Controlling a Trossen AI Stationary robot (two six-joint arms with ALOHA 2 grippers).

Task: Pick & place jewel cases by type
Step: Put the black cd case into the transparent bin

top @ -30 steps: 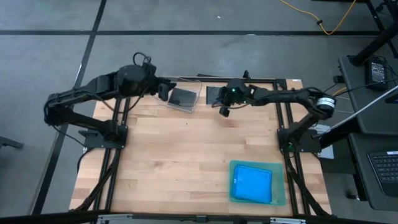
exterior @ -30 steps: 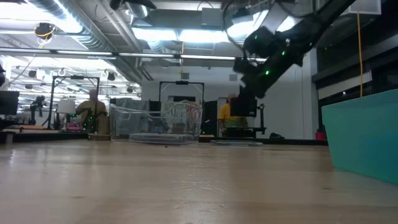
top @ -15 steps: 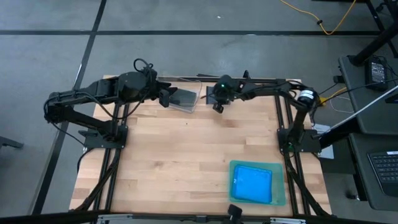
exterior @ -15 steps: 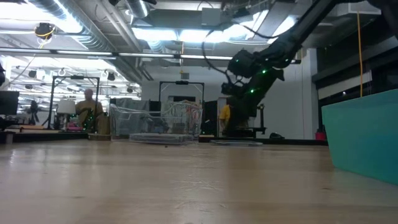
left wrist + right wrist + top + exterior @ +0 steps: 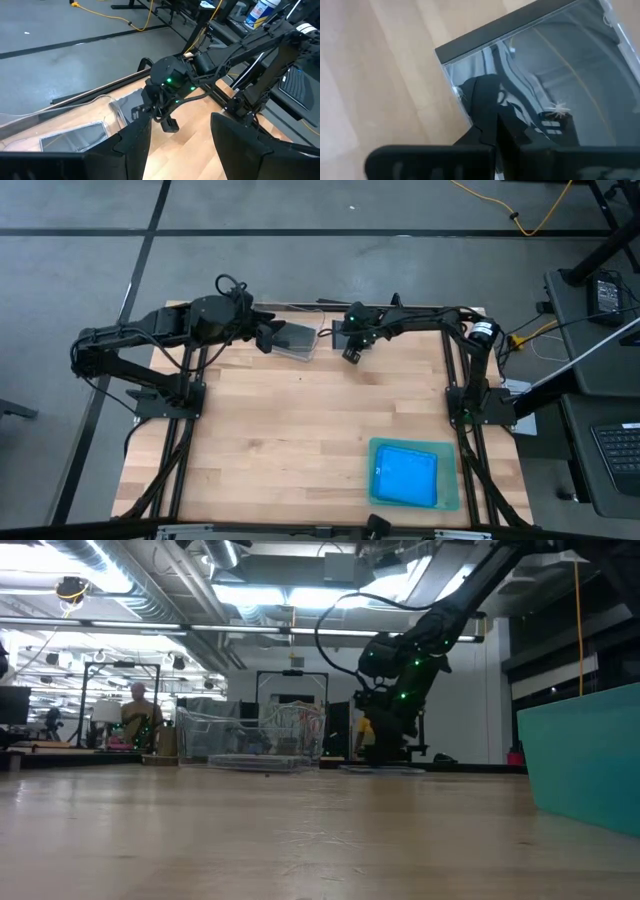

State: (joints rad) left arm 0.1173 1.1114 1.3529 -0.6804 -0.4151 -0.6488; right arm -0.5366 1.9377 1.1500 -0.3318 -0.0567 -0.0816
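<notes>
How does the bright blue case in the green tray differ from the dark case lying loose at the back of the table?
The bright blue rectangular case is opaque blue; the dark square case with a clear glossy lid is dark grey. The blue one sits inside the green translucent tray near the front, with no gripper nearby; the dark one lies on bare wood at the far edge, beneath the shut right gripper. Both lie flat.

Blue jewel case: bright blue, rectangular, lying flat in the green translucent tray at the near right of the bench; whether it is one case or a stack cannot be told.

Dark jewel case: lying flat inside the clear tub at the far edge.

Dark-framed CD case: glossy cover, lying flat on the bench, just right of the tub.
</notes>
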